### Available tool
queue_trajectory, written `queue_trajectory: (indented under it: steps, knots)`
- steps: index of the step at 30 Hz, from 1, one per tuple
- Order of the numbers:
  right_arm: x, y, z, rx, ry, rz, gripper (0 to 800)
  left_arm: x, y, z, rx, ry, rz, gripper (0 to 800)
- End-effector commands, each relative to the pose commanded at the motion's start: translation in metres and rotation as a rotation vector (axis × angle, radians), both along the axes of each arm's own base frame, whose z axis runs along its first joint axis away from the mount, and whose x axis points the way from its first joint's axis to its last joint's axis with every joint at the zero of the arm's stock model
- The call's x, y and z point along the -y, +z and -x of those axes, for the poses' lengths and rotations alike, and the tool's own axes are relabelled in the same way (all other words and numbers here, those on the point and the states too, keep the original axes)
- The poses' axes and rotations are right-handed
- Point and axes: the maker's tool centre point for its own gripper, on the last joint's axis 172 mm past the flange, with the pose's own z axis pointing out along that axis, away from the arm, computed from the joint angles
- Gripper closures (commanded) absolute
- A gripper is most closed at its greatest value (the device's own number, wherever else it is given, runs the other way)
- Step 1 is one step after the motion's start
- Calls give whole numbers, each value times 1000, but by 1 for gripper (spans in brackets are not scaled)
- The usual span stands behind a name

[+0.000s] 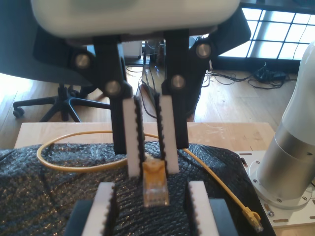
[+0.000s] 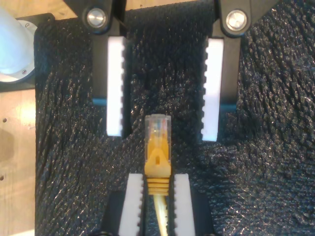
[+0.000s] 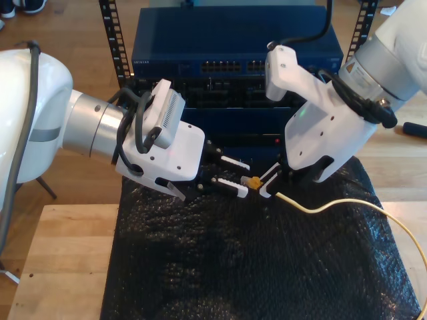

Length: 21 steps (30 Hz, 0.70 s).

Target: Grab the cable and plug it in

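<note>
Gripping nothing, my first gripper [image 1: 151, 188] holds its two white saw-toothed pads [image 1: 104, 206] wide apart, and in the exterior view it reaches in from the left on a smooth white housing. Behind both arms in that view stands a boxy dark-blue network switch [image 3: 233, 47] with rows of small square ports. Below it a pale wooden table [image 3: 67, 267] carries a black bubble-textured mat [image 3: 233, 267], crinkled and glossy. My second gripper [image 2: 157, 178], coming from the exterior view's right, is clamped tight on the cable [image 3: 333, 203], its ridged white pads pressing the ribbed yellow-orange boot from either side. The thin round cable trails from those jaws across the mat toward the exterior view's right edge. Its small clear plastic plug [image 2: 157, 129], rectangular and faintly striped inside, sticks out past my second gripper's fingertips and sits in the gap between my first gripper's spread pads, above the mat and touching neither pad.
</note>
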Motion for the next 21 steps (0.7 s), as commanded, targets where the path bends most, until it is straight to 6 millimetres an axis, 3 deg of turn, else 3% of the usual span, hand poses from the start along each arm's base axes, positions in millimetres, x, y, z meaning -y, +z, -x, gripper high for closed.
queue_trajectory:
  steps: [4,10,16,17,19,21]
  knots:
    - [-4,1,0,-6,-2,-17,796,0,0,-1,-2,3,0,567]
    - [-5,6,-2,3,-4,-22,791,0,-2,-1,-4,6,-3,766]
    - [-5,8,-3,8,-4,-23,750,0,-1,-1,-3,7,-3,793]
    - [-5,7,-3,6,-4,-23,670,-1,-1,-2,-1,9,-4,793]
    - [-5,6,-1,4,1,-22,408,-2,0,-3,0,11,-4,793]
    - [-5,6,-1,8,6,-21,237,-3,0,-3,0,13,-5,793]
